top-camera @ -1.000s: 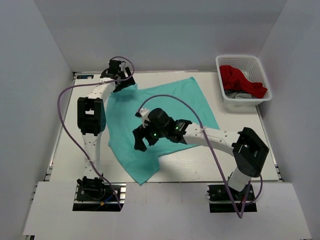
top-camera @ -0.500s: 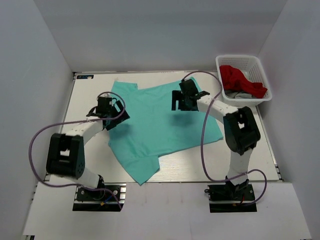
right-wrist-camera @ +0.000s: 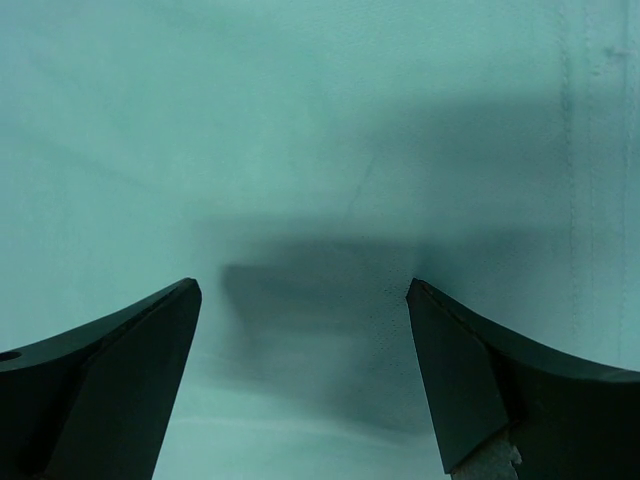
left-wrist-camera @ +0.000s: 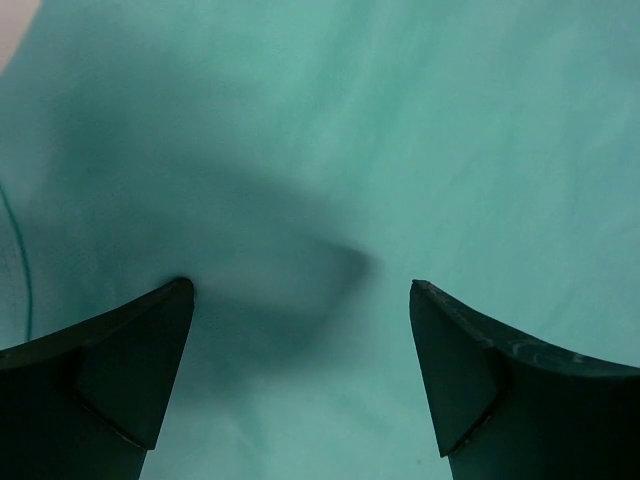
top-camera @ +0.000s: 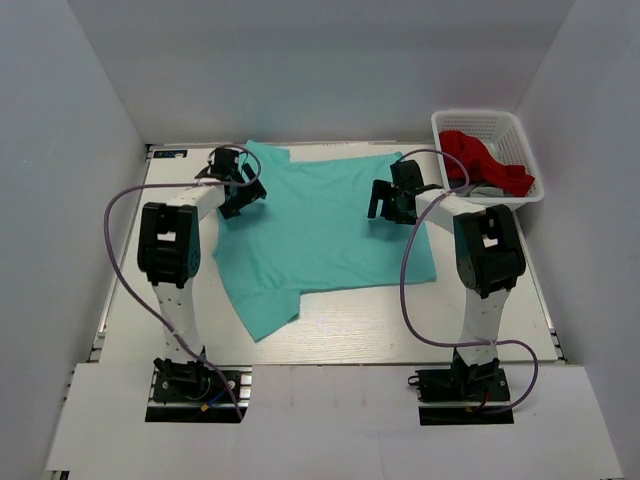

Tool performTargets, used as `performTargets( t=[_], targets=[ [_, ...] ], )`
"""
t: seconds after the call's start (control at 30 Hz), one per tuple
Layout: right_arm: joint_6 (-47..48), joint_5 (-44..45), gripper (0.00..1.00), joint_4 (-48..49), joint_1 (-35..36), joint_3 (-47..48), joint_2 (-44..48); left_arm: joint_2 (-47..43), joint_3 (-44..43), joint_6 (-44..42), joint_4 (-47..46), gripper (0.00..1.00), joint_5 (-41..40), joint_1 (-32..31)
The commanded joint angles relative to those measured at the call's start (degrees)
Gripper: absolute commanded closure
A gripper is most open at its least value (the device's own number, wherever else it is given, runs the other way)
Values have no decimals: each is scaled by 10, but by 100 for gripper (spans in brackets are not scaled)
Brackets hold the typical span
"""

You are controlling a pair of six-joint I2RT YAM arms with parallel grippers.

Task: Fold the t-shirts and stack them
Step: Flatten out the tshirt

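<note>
Teal cloth owned the middle of the table: the teal t-shirt lay spread out flat. One flap poked toward the near-left, short of the near edge, and the body ran up to the far edge.

Further in, over the shirt's far-left part and close to its left edge, sat the left gripper. Its wrist camera showed the dark fingers spread wide, nothing but smooth teal fabric and a soft shadow between them, nothing pinched. Whether the tips pressed on the cloth, I couldn't tell.

Across on the far-right part of the shirt, just inside its right edge, was the right gripper. Same story from its own camera: jaws well apart, flat teal cloth with a stitched seam running down the right side, no fold caught.

Farthest back, at the far-right corner, stood a white basket, apart from the shirt. A red garment was heaped inside over a grey garment.
</note>
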State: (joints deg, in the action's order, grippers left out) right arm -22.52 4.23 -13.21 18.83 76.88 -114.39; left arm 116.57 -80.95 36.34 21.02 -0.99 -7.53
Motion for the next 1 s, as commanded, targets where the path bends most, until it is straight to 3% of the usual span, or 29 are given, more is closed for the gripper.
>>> performTargets(
  t=[0.0, 0.13, 0.27, 0.43, 0.47, 0.57, 0.67, 0.7, 0.77, 0.8, 0.97],
  targets=[
    [-6, -35, 10, 6, -6, -27, -19, 82, -79, -18, 75, 0, -27, 9],
    [9, -58, 10, 13, -5, -23, -15, 146, -198, -28, 107, 0, -14, 23],
    [34, -69, 10, 13, -5, -6, 2, 146, -224, -40, 107, 0, 11, 28],
    [42, -70, 10, 3, -2, 20, 51, 87, -261, -66, 145, 0, 31, 21],
    [36, -68, 10, 8, -2, 16, 77, 41, -250, -66, 145, 0, 21, 21],
    [-15, -60, 10, 46, -3, -44, 144, -59, -135, -63, 142, 0, 43, 7],
    [-90, -28, 10, 73, -2, -176, 244, -223, 98, -12, 137, 0, 64, 7],
    [-102, -20, 10, 108, -1, -226, 279, -306, 148, 0, 130, 0, 64, 2],
    [-139, -17, 10, 125, -5, -296, 329, -376, 256, 22, 136, 0, 64, 1],
    [-153, -6, 10, 163, -5, -333, 359, -404, 278, 22, 170, 0, 77, 1],
    [-192, 31, 10, 159, -5, -408, 446, -579, 407, 72, 278, 0, 64, -4]
  ],
)
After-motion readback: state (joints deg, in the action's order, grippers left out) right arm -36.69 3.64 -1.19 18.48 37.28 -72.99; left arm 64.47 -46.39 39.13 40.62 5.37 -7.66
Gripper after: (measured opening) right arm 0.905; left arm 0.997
